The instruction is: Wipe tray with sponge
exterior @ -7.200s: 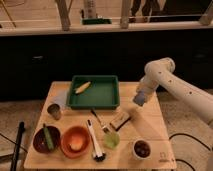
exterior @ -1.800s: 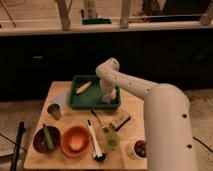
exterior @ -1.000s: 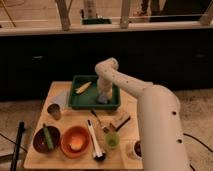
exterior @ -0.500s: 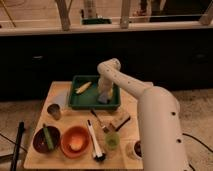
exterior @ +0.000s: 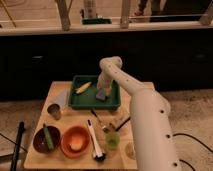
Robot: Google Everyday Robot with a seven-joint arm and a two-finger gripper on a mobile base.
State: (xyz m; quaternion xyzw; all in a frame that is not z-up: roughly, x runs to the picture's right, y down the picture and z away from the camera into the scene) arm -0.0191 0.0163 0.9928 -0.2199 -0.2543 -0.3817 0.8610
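The dark green tray (exterior: 80,102) sits at the back of the wooden table. My gripper (exterior: 102,93) reaches down into the tray's right half from my white arm (exterior: 140,115). It is on the blue-grey sponge (exterior: 102,95), which rests on the tray floor. A yellowish object (exterior: 83,87) lies in the tray's left half.
In front of the tray stand an orange bowl (exterior: 75,141), a dark bowl with a green item (exterior: 46,139), a metal cup (exterior: 54,111), a green cup (exterior: 112,140), a long-handled brush (exterior: 94,142) and a tan block brush (exterior: 117,122). My arm covers the table's right side.
Since seven seconds ago my arm swung from the table's right side into the tray. In the last second the gripper with the sponge shifted slightly to the left inside the tray.
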